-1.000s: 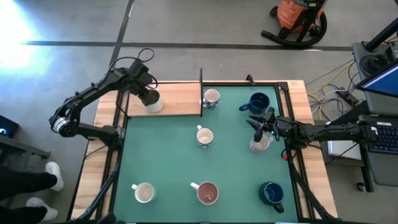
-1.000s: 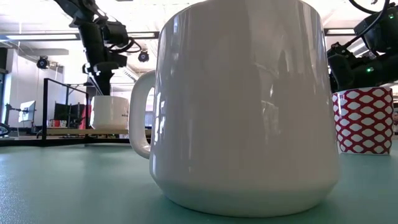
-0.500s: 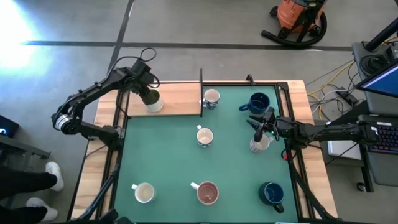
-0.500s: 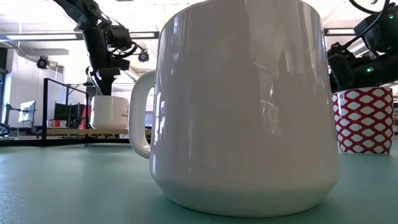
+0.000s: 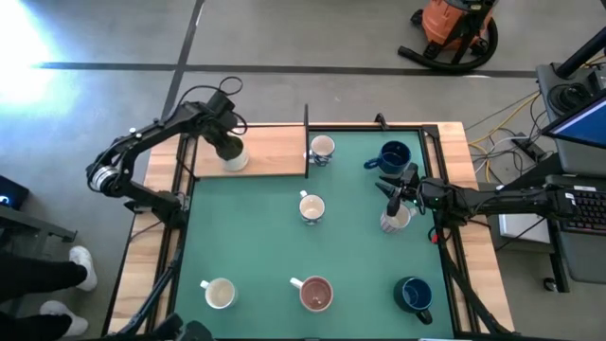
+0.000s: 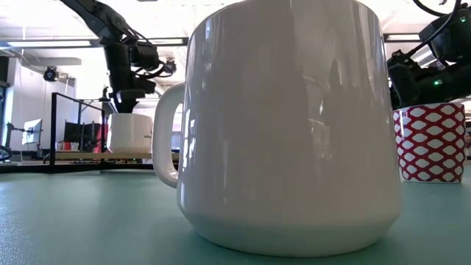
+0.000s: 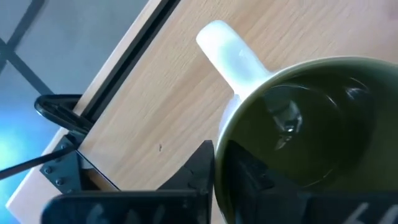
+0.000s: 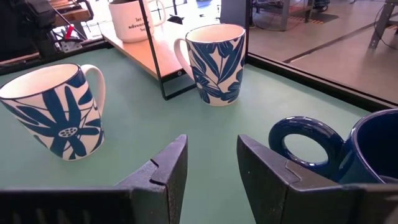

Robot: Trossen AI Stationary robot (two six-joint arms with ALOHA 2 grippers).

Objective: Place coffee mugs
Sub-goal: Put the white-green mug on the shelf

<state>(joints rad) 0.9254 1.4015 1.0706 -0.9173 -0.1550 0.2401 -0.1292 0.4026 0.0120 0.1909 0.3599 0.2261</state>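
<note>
Left wrist view: left hand (image 7: 217, 180) pinched shut over empty olive-lined mug (image 7: 298, 124) on wooden board (image 7: 155, 118).

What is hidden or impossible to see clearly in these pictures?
- Low view: the big white mug fills the frame and hides most of the table behind it.
- High view: the left gripper covers the olive-green mug on the wooden board; whether they touch is unclear.
- High view: the right gripper hides part of the red-patterned mug.
- Right wrist view: the navy mug is cut off by the edge.
- The lettering on the far white mug is too small.
</note>
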